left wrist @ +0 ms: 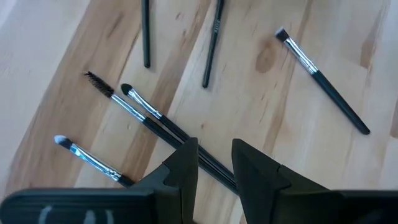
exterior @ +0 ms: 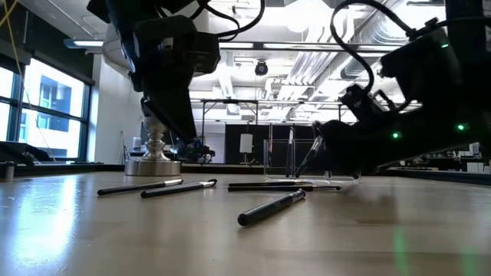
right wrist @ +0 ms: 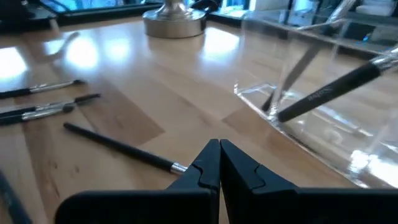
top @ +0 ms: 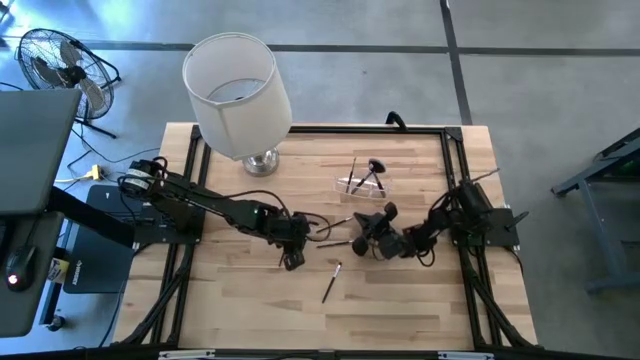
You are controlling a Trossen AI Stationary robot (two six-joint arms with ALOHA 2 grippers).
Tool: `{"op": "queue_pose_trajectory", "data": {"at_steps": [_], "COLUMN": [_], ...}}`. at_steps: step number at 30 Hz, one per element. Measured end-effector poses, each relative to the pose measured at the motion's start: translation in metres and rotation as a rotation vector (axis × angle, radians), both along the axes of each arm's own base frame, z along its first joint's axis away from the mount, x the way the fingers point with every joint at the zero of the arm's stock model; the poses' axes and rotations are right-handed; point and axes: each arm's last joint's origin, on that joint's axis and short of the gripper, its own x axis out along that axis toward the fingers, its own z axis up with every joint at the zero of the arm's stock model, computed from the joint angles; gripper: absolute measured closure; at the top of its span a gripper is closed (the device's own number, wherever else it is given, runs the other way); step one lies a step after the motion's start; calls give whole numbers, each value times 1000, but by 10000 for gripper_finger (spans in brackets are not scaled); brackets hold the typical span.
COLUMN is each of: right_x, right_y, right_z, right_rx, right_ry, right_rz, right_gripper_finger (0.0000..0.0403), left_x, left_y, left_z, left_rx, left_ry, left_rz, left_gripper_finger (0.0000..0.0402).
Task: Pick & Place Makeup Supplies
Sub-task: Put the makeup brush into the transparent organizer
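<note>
Several makeup brushes lie flat on the wooden table: a mascara wand, a small brush, a pale-tipped brush, two dark brushes and an angled brush. One brush lies alone nearer the front. My left gripper hovers open above the handles of the cluster, clear of them. My right gripper is shut low over the table beside a clear container in which brushes lean. My right gripper is shut with nothing between its fingers. A thin dark brush's silver ferrule end runs behind one finger, and I cannot tell whether the finger touches it.
A lamp with a white shade stands on its metal base at the far left of the table. Black frame rails run along the table's edges. Bare wood lies toward the near edge.
</note>
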Motion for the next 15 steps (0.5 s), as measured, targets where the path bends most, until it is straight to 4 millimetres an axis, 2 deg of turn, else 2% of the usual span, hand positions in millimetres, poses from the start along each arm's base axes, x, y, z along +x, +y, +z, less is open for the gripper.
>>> {"op": "queue_pose_trajectory", "data": {"at_steps": [5,9,15], "right_x": [5,6,12], "right_y": [-11,-20,-30], "right_z": [-2,-3,-12], "right_rx": [42,49,156], "right_ry": [45,57,153], "right_rz": [88,72,83], "right_gripper_finger": [403,403,403], "left_x": [0,0,0], "left_y": [-1,-1,-1], "left_z": [0,0,0], "left_rx": [-2,-2,-2], "left_ry": [1,1,1], "left_rz": [-5,-4,-3], "left_gripper_finger": [305,305,305]}}
